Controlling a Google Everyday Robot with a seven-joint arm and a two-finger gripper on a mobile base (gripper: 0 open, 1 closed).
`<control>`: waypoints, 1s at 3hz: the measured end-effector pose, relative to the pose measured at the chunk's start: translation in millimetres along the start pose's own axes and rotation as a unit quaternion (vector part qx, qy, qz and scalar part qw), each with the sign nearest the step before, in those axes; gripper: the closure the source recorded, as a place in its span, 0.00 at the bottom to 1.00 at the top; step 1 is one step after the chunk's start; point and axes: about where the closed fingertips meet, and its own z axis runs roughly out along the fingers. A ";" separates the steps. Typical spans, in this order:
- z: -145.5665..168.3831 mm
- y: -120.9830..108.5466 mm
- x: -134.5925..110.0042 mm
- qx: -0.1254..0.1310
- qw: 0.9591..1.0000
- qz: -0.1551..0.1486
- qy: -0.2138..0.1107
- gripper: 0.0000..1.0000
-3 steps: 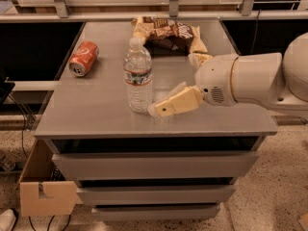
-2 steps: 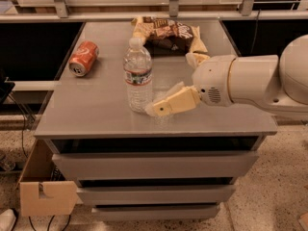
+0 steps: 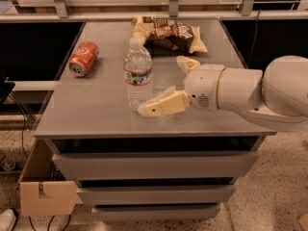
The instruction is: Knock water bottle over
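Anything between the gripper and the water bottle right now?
Nothing. The camera view shows the gripper right beside the middle of the upright water bottle, with no object in that stretch; contact is unclear.

The water bottle (image 3: 138, 76) stands upright on the grey desk (image 3: 96, 114), a little left of its middle. It is small, clear and ribbed, with a white cap and a white label with a red band. The gripper (image 3: 162, 105) is on its right, just beside its middle.
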 end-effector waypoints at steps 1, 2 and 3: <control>16.1 1.0 2.7 -0.009 0.999 0.006 -0.030 0.00; 34.5 0.3 -2.5 -0.015 0.998 0.009 -0.068 0.00; 50.7 -2.3 -9.5 -0.018 0.995 0.012 -0.098 0.00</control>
